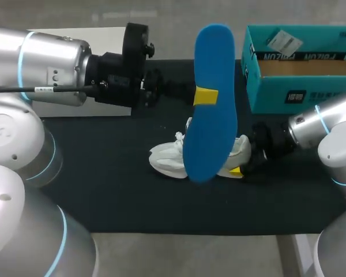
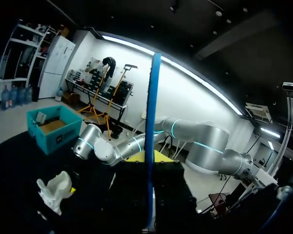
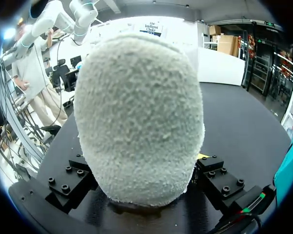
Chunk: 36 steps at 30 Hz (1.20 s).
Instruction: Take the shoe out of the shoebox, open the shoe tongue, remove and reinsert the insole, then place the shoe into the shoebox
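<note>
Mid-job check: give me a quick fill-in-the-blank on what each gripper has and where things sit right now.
1. The left gripper holds the blue ____ up above the table.
2. The right gripper is shut on the white ____.
3. That white item lies on the black mat, outside the teal ____.

Missing words: insole; shoe; shoebox.

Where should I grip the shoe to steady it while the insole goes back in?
By the heel, coming in from the right, fingers on its two sides. The shoe lies with its heel toward the right gripper, which sits there now; that likely leaves the opening free for the insole in the left gripper.
</note>
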### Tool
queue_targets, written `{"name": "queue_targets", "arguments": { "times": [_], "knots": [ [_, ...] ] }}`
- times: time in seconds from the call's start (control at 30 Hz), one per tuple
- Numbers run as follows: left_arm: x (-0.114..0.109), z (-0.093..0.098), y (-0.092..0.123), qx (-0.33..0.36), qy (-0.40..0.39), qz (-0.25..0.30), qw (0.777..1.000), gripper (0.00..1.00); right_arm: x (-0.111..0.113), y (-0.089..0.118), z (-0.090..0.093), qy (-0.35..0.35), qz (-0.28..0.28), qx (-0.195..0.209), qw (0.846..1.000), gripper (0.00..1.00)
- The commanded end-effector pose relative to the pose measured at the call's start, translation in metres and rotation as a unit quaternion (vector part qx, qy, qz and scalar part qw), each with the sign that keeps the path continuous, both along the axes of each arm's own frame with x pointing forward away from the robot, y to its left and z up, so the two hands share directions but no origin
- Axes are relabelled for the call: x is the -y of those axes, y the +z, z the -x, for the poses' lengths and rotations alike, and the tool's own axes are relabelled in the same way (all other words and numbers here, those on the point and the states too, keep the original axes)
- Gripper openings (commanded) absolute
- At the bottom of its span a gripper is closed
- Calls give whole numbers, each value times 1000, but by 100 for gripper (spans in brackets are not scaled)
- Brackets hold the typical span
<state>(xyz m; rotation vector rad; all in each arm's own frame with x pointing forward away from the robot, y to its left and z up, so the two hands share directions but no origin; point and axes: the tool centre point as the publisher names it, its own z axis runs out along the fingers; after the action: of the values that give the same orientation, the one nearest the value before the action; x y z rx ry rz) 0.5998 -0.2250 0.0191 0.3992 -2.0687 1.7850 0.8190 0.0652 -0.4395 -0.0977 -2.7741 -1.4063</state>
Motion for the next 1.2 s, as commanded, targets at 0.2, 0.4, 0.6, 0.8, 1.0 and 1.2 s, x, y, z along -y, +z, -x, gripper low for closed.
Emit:
{"name": "queue_targets", "arguments": {
  "times": [0.2, 0.4, 0.6, 0.8, 1.0, 1.2],
  "knots": [
    [13, -6, -3, -4, -7, 10, 1000, 0, -1, -8, 2, 0, 1, 0, 1000, 0],
    [13, -6, -3, -4, -7, 10, 1000, 0, -1, -8, 2, 0, 1, 0, 1000, 4],
    [13, -6, -3, -4, -7, 10, 1000, 0, -1, -8, 2, 0, 1, 0, 1000, 100],
    [13, -6, -3, -4, -7, 10, 1000, 0, -2, -1, 2, -1, 13, -1, 1000, 100],
    [13, -6, -3, -4, -7, 10, 1000, 0, -1, 9, 4, -10, 36, -3, 999, 100],
    [13, -6, -3, -4, -7, 10, 1000, 0, 0, 18, 7, -10, 72, -16, 997, 100]
  ]
}}
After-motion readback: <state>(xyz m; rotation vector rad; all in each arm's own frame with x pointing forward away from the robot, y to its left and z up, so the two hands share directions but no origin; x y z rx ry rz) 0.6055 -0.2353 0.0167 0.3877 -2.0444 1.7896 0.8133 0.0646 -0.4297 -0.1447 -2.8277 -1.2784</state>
